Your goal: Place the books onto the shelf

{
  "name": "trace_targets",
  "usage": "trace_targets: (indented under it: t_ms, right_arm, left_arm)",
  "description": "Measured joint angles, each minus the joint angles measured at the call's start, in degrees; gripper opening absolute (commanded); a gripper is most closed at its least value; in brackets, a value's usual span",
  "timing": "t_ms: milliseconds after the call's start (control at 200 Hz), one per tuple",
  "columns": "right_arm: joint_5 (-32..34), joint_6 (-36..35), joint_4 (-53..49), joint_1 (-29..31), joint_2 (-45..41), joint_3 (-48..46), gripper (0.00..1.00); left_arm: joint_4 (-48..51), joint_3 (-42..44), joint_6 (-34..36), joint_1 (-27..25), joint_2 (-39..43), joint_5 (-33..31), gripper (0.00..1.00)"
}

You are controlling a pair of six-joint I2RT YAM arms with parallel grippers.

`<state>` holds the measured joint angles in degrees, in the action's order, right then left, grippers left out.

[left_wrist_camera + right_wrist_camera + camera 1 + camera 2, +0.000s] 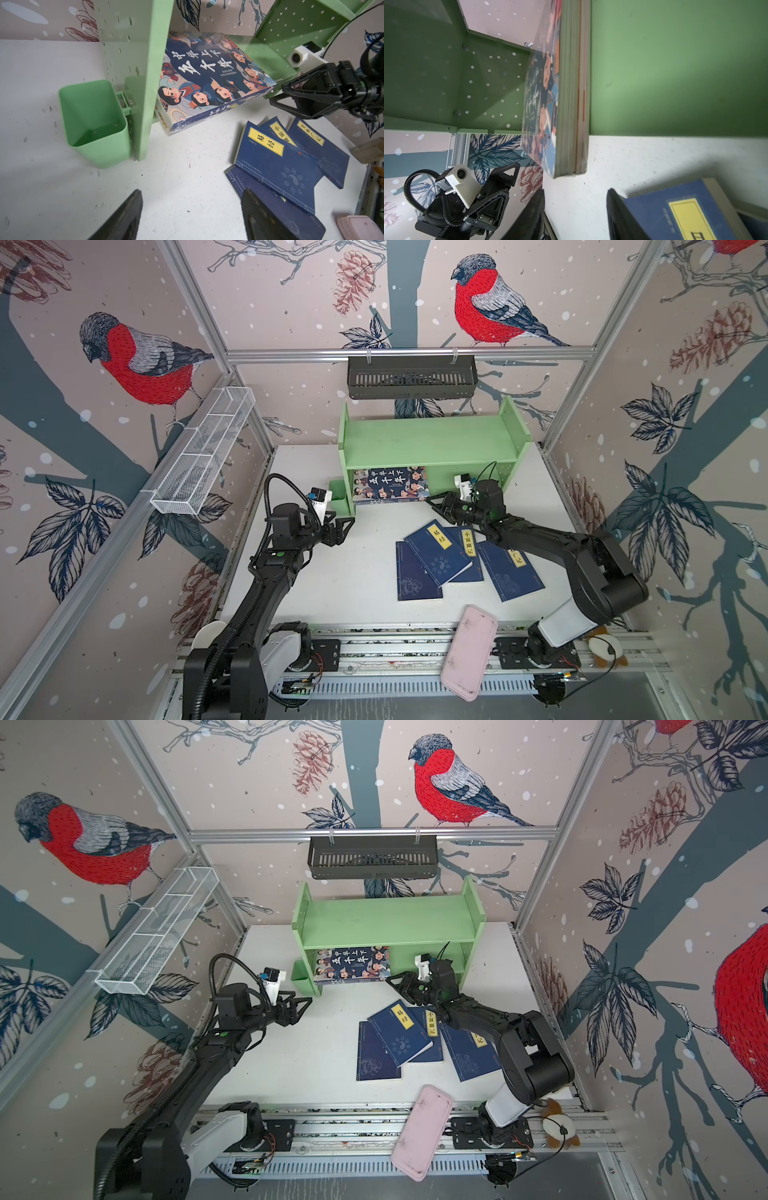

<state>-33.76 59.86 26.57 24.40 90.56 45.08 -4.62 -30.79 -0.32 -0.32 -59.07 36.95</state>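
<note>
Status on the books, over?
Both open, empty: left gripper, right gripper. One cartoon book on shelf lower tier; four navy books on table. Nothing blocking.

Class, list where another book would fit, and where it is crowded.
Free: top board of the shelf between its side panels; the lower tier right of the cartoon book; the table between left claw and navy books. Crowded: the overlapping navy books.

Both my top views come through bright and evenly lit, sharp in the middle, with the wall panels (83, 572) bowing at the edges. Shadows on the white table (353, 580) are faint and soft. On the right wrist view the shelf (675, 62) interior is dim, the nearest navy paperback (654, 209) blurred; the cartoon book's (544, 99) wrap glints.
</note>
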Motion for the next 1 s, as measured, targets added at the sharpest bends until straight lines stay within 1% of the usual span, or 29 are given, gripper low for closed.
trace_targets:
  t_ms: [225,425,515,730,885,1000]
  right_arm:
    - [2.16,-1.51,-1.53,-0.87,-1.27,0.0,0.36]
    - [2.67,-1.25,-0.9,-1.42,-1.14,-0.04,0.34]
    - [3.15,-1.05,-0.55,-1.68,-0.98,0.04,0.33]
    - [3.65,0.13,1.64,-2.1,1.36,1.25,0.29]
    - [3.65,0.42,3.63,-2.23,2.34,1.27,0.29]
    - [3.61,0.44,4.35,-2.32,2.99,1.99,0.28]
  left_arm:
    - [-8.09,1.03,0.26,-2.12,-3.45,-2.69,0.71]
    - [-13.79,1.03,0.52,-3.15,-7.52,-5.75,0.64]
    - [-15.17,1.05,0.79,-3.23,-8.76,-6.82,0.63]
    - [-19.1,1.44,2.29,-4.79,-10.67,-7.15,0.58]
    - [-20.83,1.44,2.86,-5.77,-12.68,-8.17,0.56]
    - [-21.94,1.4,3.28,-6.03,-14.05,-8.7,0.53]
